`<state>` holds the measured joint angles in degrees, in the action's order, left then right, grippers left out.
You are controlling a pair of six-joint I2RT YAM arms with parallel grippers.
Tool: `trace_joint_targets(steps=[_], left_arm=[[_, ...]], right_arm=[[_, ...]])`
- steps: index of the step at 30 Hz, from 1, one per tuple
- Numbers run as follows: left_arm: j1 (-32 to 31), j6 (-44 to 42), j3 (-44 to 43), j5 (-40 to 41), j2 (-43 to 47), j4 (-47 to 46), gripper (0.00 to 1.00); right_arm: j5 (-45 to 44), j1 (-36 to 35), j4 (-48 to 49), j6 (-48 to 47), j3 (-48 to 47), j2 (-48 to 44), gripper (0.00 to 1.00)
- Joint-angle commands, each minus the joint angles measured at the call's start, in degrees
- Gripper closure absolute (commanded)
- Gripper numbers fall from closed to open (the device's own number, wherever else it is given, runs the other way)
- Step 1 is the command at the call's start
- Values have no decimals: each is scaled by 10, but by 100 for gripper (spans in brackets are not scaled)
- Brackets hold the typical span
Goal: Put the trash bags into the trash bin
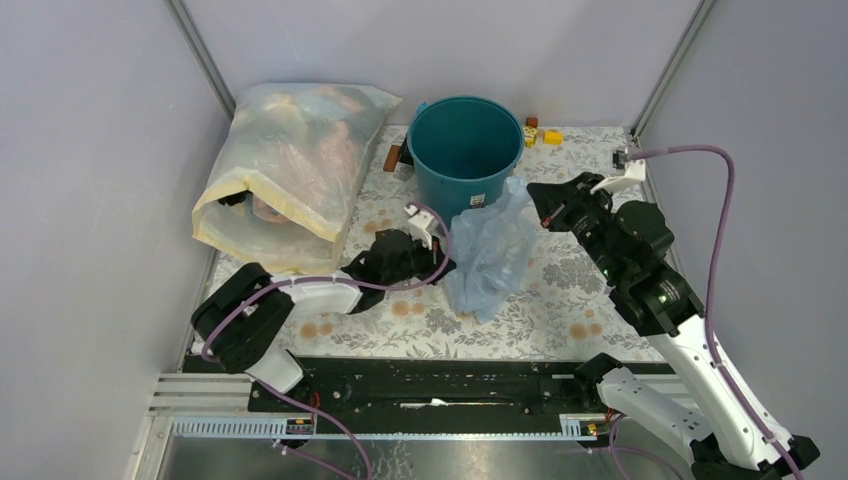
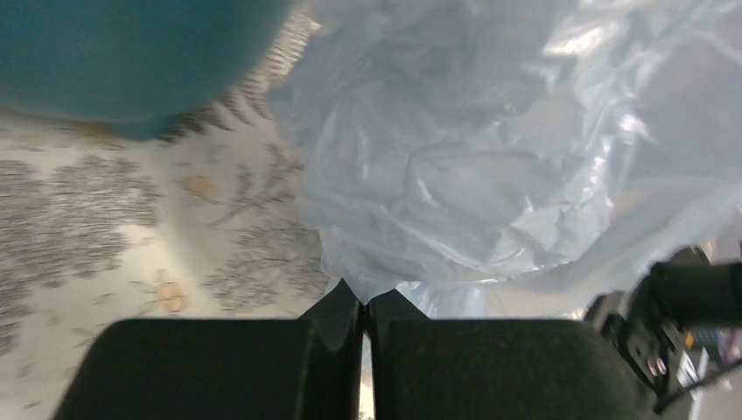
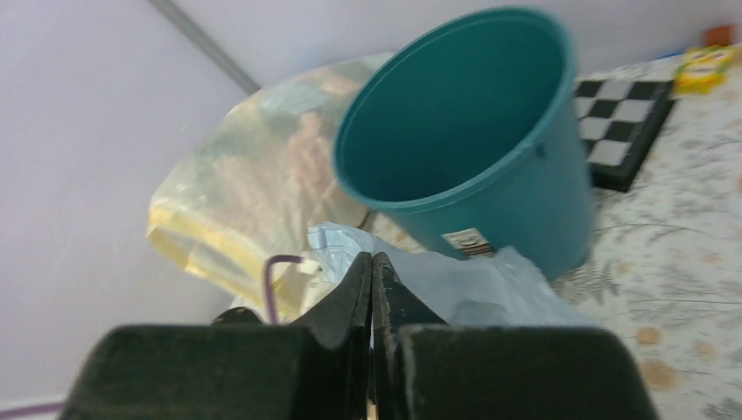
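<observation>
Top external view: nearest the arm bases, the left fingers point(image 2: 337, 311) sit low over the bench point(image 1: 560, 320) in front of the trash bin point(image 1: 465, 150), pressed shut on a lower corner of the trash bag point(image 1: 492, 255). Front-right of the bin, the right fingers point(image 3: 350, 289) are pinched closed on the bag's upper tip, which is probably why the thin film stands up rather than slumping. The bag sits just in front of the bin, not yet inside. Held at two points, it should spread and clear the rim. A yellowish sack point(image 1: 290, 165) lies left of the bin.
</observation>
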<state>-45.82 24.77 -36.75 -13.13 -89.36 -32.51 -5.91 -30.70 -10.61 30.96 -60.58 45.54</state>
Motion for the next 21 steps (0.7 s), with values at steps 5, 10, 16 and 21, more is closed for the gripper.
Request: trace_joint_targets(steps=[5, 10, 16, 21], left_arm=[[66, 44, -36, 81, -5, 111, 100], [74, 57, -27, 73, -1, 101, 100], [96, 81, -12, 36, -1, 76, 100], [101, 89, -10, 16, -7, 63, 100]], right_arm=[[-158, -2, -11, -89, -6, 5, 95], [-66, -2, -73, -93, -20, 39, 37], [-92, -2, -82, -14, 92, -19, 35], [-79, -2, -69, 50, 198, -48, 39]])
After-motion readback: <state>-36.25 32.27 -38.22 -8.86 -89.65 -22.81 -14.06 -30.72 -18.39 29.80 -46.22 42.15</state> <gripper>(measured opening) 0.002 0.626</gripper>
